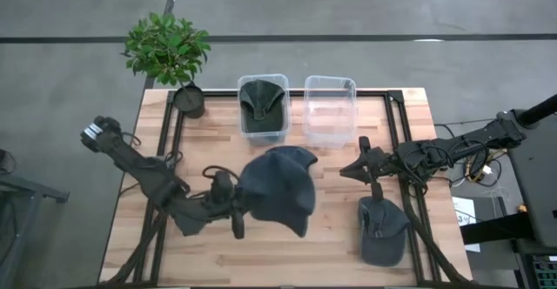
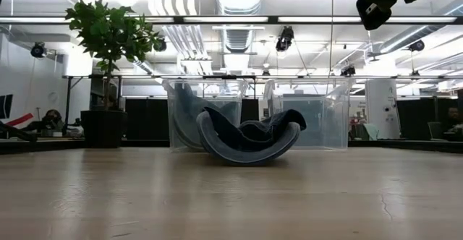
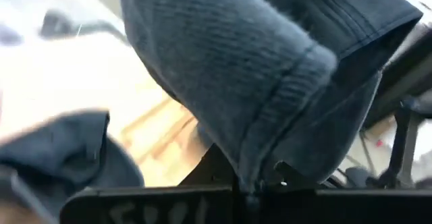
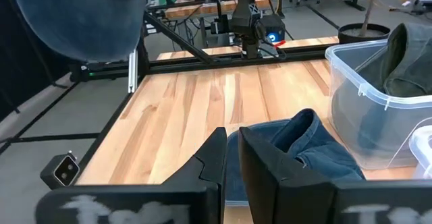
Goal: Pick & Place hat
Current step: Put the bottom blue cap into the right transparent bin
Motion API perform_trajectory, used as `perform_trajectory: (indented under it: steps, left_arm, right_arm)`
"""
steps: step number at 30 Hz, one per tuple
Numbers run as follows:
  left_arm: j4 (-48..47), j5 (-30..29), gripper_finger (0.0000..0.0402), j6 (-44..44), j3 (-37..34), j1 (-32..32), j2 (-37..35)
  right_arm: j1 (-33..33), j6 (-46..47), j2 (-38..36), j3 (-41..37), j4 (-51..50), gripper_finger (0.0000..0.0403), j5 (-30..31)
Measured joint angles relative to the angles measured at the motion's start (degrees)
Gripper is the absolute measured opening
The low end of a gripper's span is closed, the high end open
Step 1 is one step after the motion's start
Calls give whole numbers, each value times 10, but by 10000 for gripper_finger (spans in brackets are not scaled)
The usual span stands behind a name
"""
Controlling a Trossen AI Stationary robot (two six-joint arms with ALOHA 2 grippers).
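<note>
My left gripper [image 1: 241, 209] [image 3: 253, 183] is near the table's middle, shut on a dark blue hat [image 1: 278, 200] [image 3: 256, 62]. That hat also shows raised in the right wrist view [image 4: 74, 15]. A second blue hat [image 4: 297, 150] [image 2: 246, 139] lies crown-down on the table in front of the bins, partly under the held one in the high view. My right gripper [image 1: 348, 170] [image 4: 233, 163] hovers just right of it, shut on nothing. A third dark hat [image 1: 383, 230] lies by the near right edge. My left gripper pinches the held hat by its ribbed edge band [image 3: 263, 160] between the two fingers. It comes roughly level from the table's left. The hat is lifted clear of the table and spreads out beyond the fingertips.
Two clear bins stand at the far edge: the left bin [image 1: 263, 84] holds a dark green hat [image 1: 263, 106], the right bin [image 1: 329, 84] holds nothing. A potted plant [image 1: 170, 50] stands at the far left corner. Bare wood lies at the near left and middle.
</note>
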Motion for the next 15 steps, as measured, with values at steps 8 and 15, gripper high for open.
perform_trajectory:
  steps: [8,15]
  left_arm:
    - [229,103,3,306,-1,0,-17]
    - [449,323,3,515,-1,0,-14]
  right_arm:
    - [0,0,0,0,0,36,0]
    - [0,0,0,0,1,36,0]
